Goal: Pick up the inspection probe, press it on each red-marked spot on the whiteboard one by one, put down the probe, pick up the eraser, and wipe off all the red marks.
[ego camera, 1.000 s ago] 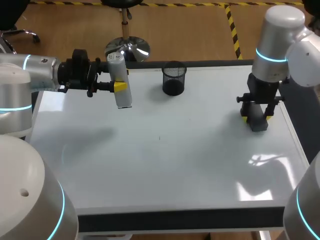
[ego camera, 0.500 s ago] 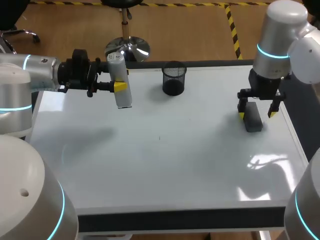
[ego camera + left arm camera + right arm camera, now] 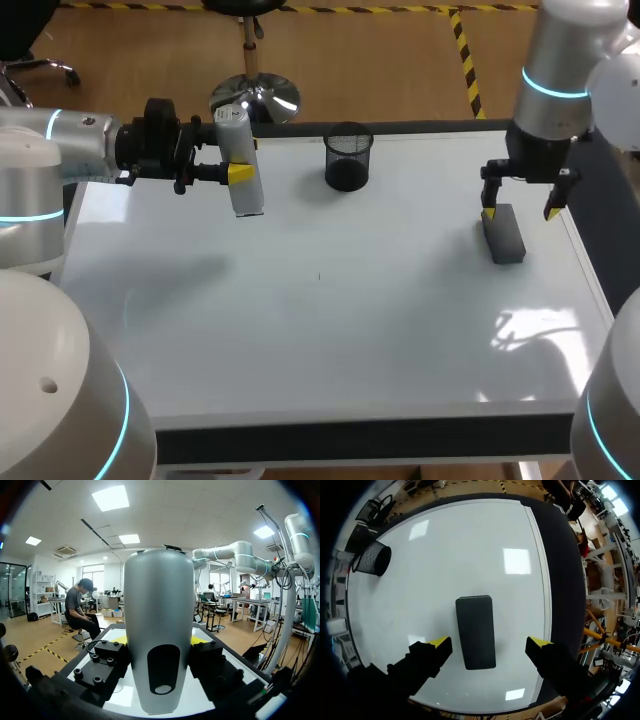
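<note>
Hovering over the flat black eraser (image 3: 505,236) near the whiteboard's (image 3: 330,330) right edge, the right gripper (image 3: 520,212) gapes empty; the left gripper (image 3: 240,166) clamps the grey cylindrical probe (image 3: 247,200).

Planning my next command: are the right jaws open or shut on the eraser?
Open. The right gripper has its jaws wide apart, clear of the eraser lying flat on the whiteboard.

Dark-edged table (image 3: 360,438), glossy with reflections
</note>
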